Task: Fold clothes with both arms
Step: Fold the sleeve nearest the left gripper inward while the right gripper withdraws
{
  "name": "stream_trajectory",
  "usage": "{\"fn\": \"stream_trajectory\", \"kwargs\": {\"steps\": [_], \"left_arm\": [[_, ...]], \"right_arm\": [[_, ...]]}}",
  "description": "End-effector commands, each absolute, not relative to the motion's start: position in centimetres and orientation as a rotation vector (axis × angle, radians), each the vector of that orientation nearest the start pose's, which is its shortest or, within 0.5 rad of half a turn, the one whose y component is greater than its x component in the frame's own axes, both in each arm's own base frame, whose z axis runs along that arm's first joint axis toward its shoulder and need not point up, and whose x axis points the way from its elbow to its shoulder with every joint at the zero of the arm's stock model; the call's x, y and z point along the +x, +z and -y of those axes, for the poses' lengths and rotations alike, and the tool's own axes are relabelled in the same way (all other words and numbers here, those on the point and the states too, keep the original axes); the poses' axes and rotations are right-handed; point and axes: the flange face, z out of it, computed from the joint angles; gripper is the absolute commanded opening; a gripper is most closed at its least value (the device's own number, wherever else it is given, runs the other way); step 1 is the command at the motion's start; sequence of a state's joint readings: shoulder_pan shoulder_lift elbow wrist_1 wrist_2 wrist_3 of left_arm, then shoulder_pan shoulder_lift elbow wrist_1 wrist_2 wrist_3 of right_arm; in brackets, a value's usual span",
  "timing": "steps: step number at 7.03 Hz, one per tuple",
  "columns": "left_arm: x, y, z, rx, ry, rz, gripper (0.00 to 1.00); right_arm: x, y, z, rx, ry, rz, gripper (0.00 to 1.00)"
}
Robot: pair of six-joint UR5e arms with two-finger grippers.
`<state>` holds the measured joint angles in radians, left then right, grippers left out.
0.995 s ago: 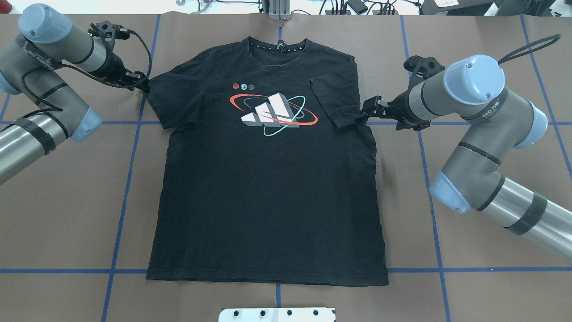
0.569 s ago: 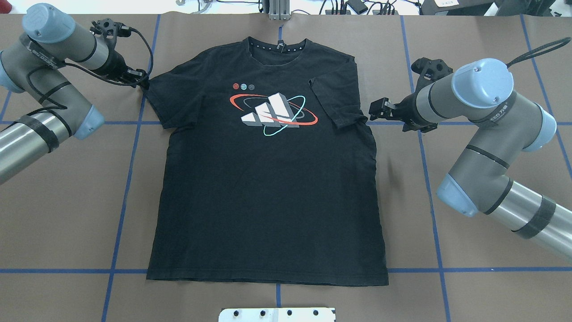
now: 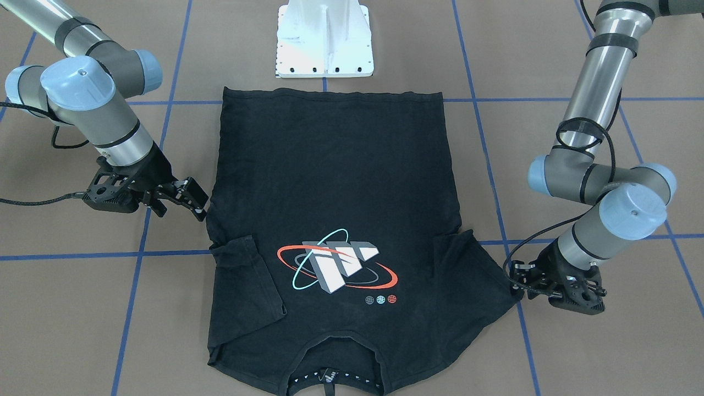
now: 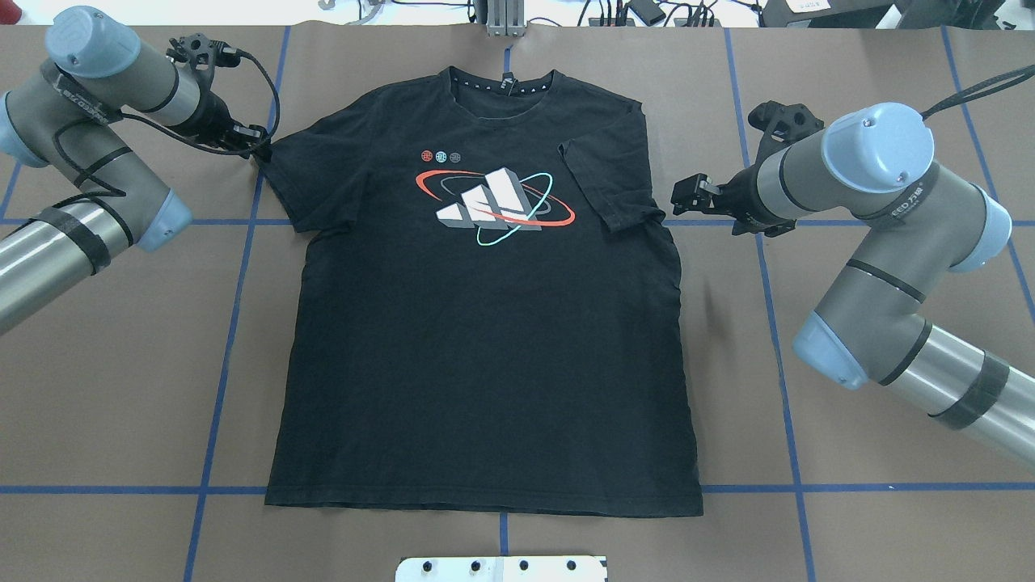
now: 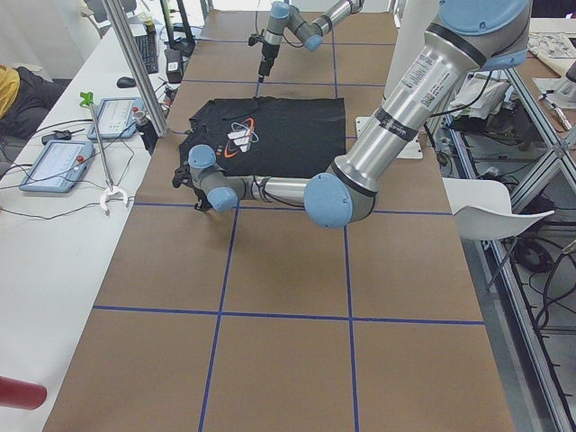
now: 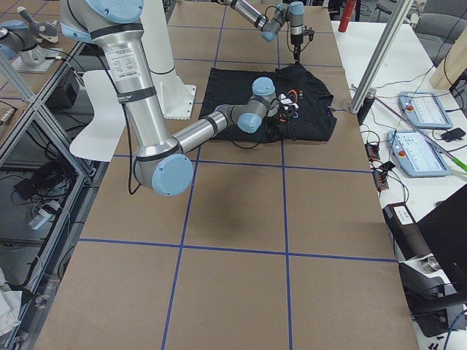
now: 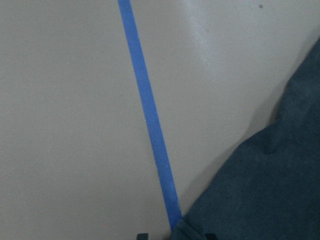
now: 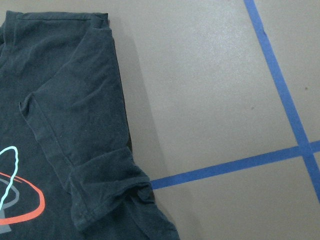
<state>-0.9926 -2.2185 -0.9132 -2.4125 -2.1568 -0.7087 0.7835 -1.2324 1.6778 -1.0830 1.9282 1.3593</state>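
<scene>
Mid-desk lies the T-shirt (image 4: 485, 347), collar toward the far edge, its length running from near edge to far. The left pincer (image 4: 255, 150) stands spread astride the tip of the outstretched left sleeve (image 4: 307, 178). The right pincer (image 4: 679, 196), also spread, hangs just clear of the tucked-in right sleeve (image 4: 606, 186).

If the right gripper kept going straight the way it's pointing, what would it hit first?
Probably the folded-in sleeve of the black T-shirt, just ahead of the right gripper; its height over the cloth is unclear.

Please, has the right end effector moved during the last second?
Yes. The black two-finger right end effector backed off the black T-shirt's folded sleeve, toward the blue tape line.
</scene>
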Motion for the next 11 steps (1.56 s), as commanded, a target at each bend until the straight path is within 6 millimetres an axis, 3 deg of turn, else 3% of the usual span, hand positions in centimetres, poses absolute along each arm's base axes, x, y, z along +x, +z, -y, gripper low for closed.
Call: {"fn": "stream_trajectory", "kwargs": {"steps": [1, 3, 4, 6, 7, 8, 9, 10, 11], "left_arm": [[35.9, 48.8, 69.3, 0.314, 0.124, -0.923, 0.04], [35.8, 48.3, 69.4, 0.318, 0.119, -0.93, 0.0], [35.1, 46.1, 69.6, 0.336, 0.119, -0.956, 0.0], [34.5, 39.1, 68.3, 0.306, 0.077, -1.083, 0.0], [35.3, 35.3, 68.1, 0.269, 0.001, -1.121, 0.0], [37.7, 31.2, 68.4, 0.238, -0.043, -1.161, 0.0], [42.0, 29.5, 68.2, 0.195, -0.064, -1.158, 0.0], [43.6, 27.9, 69.6, 0.226, -0.096, -1.131, 0.0], [45.3, 28.0, 69.8, 0.247, -0.137, -1.106, 0.0]], "right_arm": [[-37.7, 36.8, 51.4, 0.151, 0.357, 0.976, 1.0], [-37.3, 36.7, 51.7, 0.151, 0.362, 0.979, 1.0], [-36.9, 36.7, 51.9, 0.149, 0.364, 0.982, 1.0], [-35.7, 36.9, 52.6, 0.145, 0.375, 0.983, 1.0], [-33.8, 37.4, 53.4, 0.105, 0.376, 0.995, 1.0], [-32.4, 38.6, 53.5, 0.092, 0.371, 0.991, 1.0], [-32.1, 39.1, 53.5, 0.096, 0.363, 0.984, 1.0], [-32.1, 39.1, 53.5, 0.097, 0.359, 0.983, 1.0], [-31.8, 39.8, 53.3, 0.089, 0.363, 0.978, 1.0]]}}
